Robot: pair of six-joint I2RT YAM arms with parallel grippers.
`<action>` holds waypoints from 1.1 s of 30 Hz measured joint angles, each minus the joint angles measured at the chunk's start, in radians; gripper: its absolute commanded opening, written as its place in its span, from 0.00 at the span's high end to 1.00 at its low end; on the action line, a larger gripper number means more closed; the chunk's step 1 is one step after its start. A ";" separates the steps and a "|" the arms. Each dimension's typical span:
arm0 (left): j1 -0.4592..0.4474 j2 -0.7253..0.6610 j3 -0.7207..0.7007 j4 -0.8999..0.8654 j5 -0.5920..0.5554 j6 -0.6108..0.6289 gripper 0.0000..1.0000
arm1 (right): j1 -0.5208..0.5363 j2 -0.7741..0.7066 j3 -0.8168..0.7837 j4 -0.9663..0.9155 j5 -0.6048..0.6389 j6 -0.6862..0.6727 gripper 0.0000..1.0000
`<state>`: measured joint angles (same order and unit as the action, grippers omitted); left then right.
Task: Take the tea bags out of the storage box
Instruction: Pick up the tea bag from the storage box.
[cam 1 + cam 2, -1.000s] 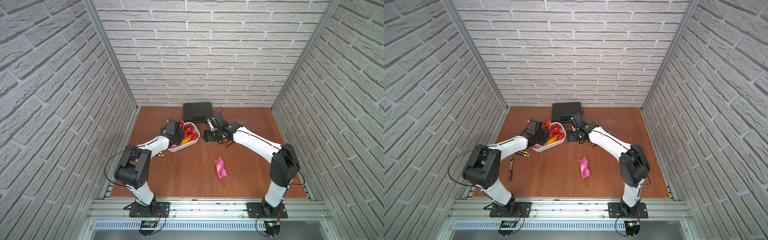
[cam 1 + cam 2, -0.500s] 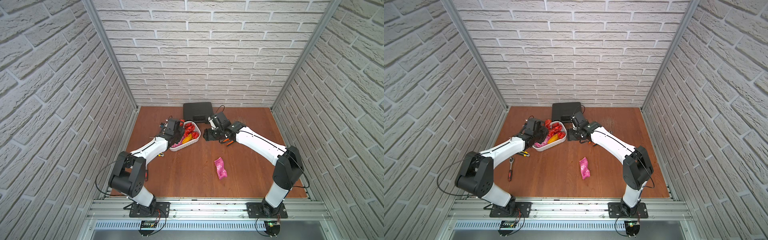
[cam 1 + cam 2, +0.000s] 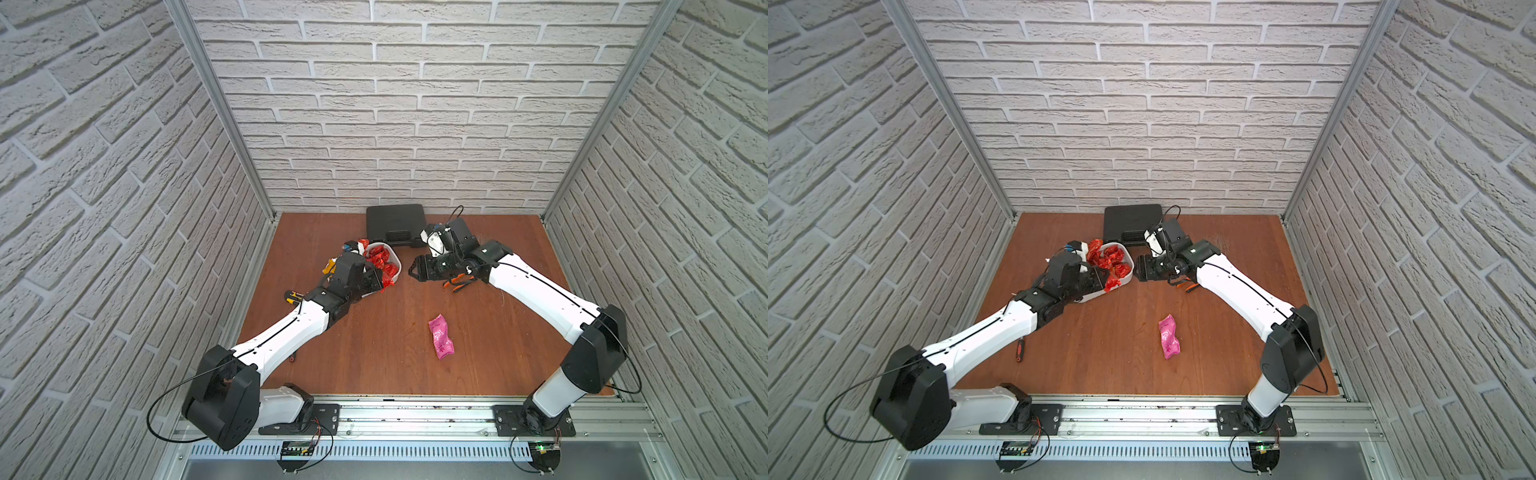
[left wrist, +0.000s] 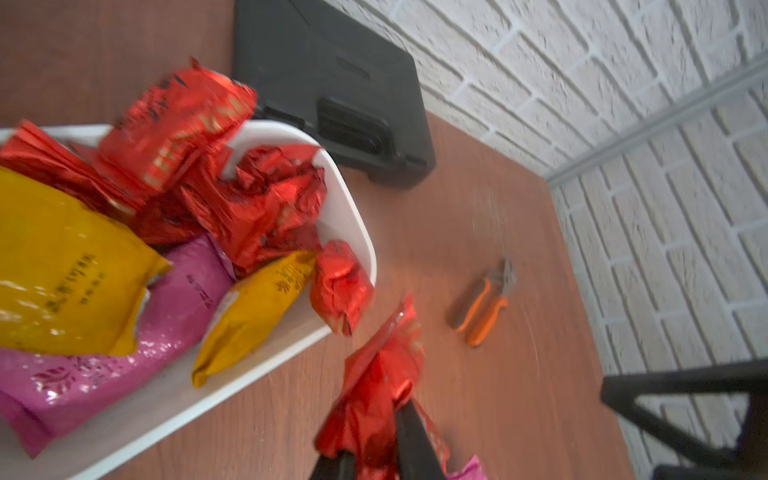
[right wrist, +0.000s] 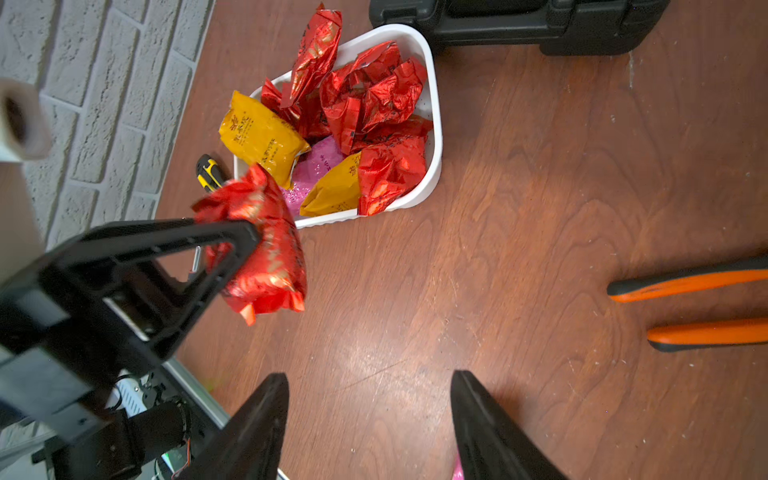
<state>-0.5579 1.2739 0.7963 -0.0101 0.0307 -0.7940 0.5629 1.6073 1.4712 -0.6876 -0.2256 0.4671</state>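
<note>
The left gripper (image 4: 374, 434) is clamped on a crinkly, shiny red foil tea bag (image 4: 380, 374). Its black fingers (image 5: 208, 229) pinch the packet near one end, and the rest hangs free over the brown wooden tabletop (image 5: 519, 208), just outside the near end of the white rounded plastic storage box (image 5: 434, 137). Inside that box lies a heap of other tea bags (image 5: 374, 99): mostly red foil, two yellow-orange, and one magenta-pink beneath them. One red bag sticks up over the far rim. The right gripper (image 5: 368, 376) hovers near the box's opposite side, its jaws spread wide with nothing between them. Orange-handled pliers (image 5: 698, 282) lie on the table by its arm. A lone magenta-pink packet (image 3: 441, 341) lies well apart from the box, toward the front. A black ribbed hard case (image 3: 395, 222) sits against the back wall, just behind the box.
</note>
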 measured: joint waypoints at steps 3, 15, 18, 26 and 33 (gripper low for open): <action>-0.040 -0.011 -0.045 0.008 0.042 0.063 0.92 | -0.001 -0.076 -0.083 0.007 -0.026 0.008 0.33; -0.107 -0.023 -0.124 0.100 0.168 0.148 0.92 | 0.009 -0.192 -0.378 0.150 -0.142 0.192 0.37; -0.111 -0.023 -0.124 0.115 0.201 0.155 0.92 | 0.029 -0.186 -0.378 0.201 -0.159 0.220 0.37; -0.122 -0.037 -0.135 0.143 0.269 0.173 0.92 | 0.043 -0.146 -0.371 0.336 -0.167 0.271 0.39; -0.122 -0.069 -0.151 0.145 0.282 0.174 0.92 | 0.043 -0.107 -0.377 0.397 -0.168 0.311 0.50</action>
<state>-0.6804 1.2053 0.6456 0.1345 0.3122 -0.6201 0.6060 1.5002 1.0946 -0.2905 -0.3935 0.7784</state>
